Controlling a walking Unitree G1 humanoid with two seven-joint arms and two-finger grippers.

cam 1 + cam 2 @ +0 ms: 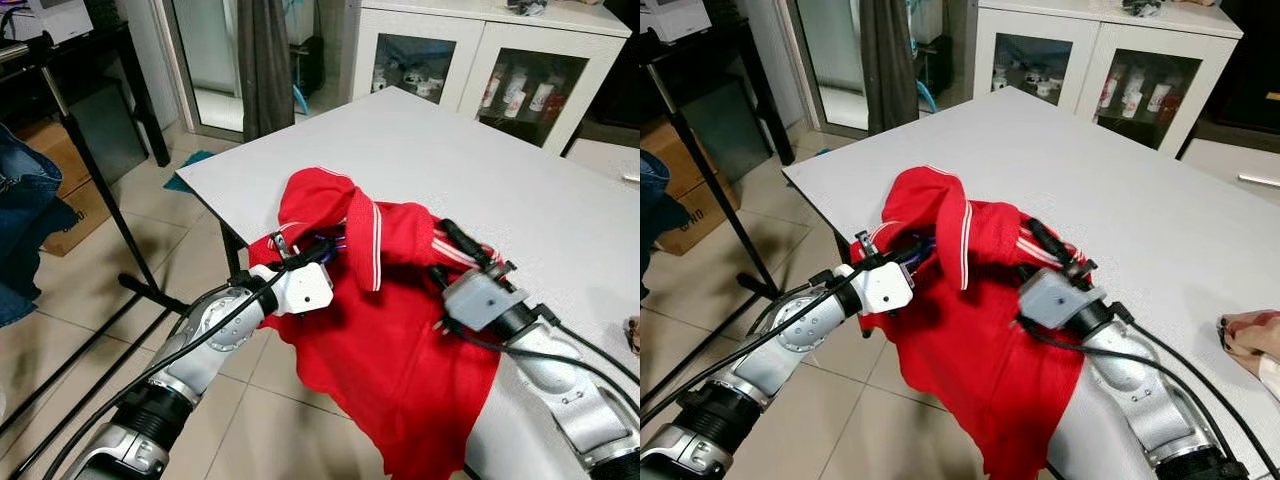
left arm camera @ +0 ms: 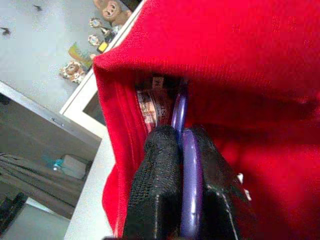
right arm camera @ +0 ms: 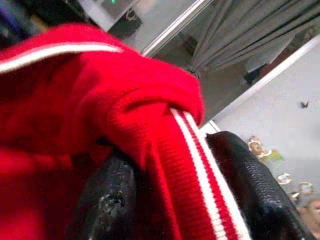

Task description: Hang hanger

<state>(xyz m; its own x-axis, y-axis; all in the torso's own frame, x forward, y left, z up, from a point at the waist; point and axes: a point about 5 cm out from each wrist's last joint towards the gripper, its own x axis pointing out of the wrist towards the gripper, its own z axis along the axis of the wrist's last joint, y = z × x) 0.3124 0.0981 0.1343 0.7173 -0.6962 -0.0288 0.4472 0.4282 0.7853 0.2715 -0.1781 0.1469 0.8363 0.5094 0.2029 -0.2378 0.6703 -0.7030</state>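
A red shirt (image 1: 400, 330) with white-striped trim lies on the corner of the white table (image 1: 470, 160) and hangs over its edge. My left gripper (image 1: 322, 247) is at the shirt's neck opening, shut on a purple hanger (image 2: 190, 175) whose bar runs into the shirt beside the label. My right gripper (image 1: 450, 250) is on the shirt's other side, open around a fold of red fabric with the striped trim (image 3: 195, 165) between its fingers (image 3: 260, 185). Most of the hanger is hidden inside the shirt.
A black clothes rack (image 1: 90, 170) stands at the left with blue denim (image 1: 25, 215) hanging on it. A white glass-door cabinet (image 1: 480, 70) is behind the table. A cardboard box (image 1: 65, 190) sits on the tiled floor. A crumpled beige and red thing lies at the table's right edge.
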